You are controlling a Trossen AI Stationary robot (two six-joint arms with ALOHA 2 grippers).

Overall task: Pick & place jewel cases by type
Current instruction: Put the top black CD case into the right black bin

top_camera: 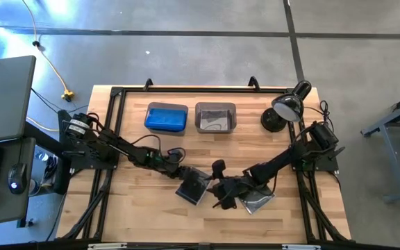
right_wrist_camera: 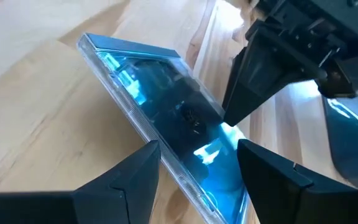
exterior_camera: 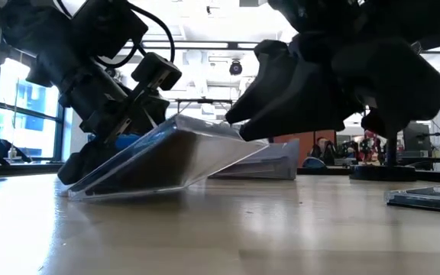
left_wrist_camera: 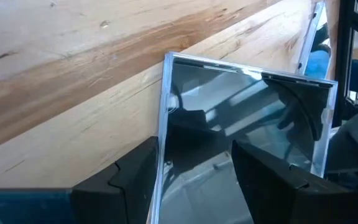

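Observation:
A black glossy jewel case (top_camera: 194, 186) sits tilted near the table's middle, its left edge (exterior_camera: 75, 191) on the wood and its right edge raised. My left gripper (top_camera: 185, 173) is open at the case's low left part, and the case slants through its gap (left_wrist_camera: 194, 149). My right gripper (top_camera: 222, 193) is open at the raised right edge, one finger on either side of the case (right_wrist_camera: 160, 106). A second dark case (top_camera: 255, 201) lies flat to the right. My left gripper comes slanting down from the table's left. One fingertip (right_wrist_camera: 227, 118) is on the case's top face and the other finger (exterior_camera: 79, 168) is low beside and under the case's left edge. The case leans tilted between them. My right gripper: I cannot tell whether its fingers touch the case.
At the far side stand two grey bins: the left bin (top_camera: 167, 118) holds blue cases and the right bin (top_camera: 215, 117) holds something light grey. A black desk lamp (top_camera: 283, 111) stands at the far right. Bare wood lies along the near edge.

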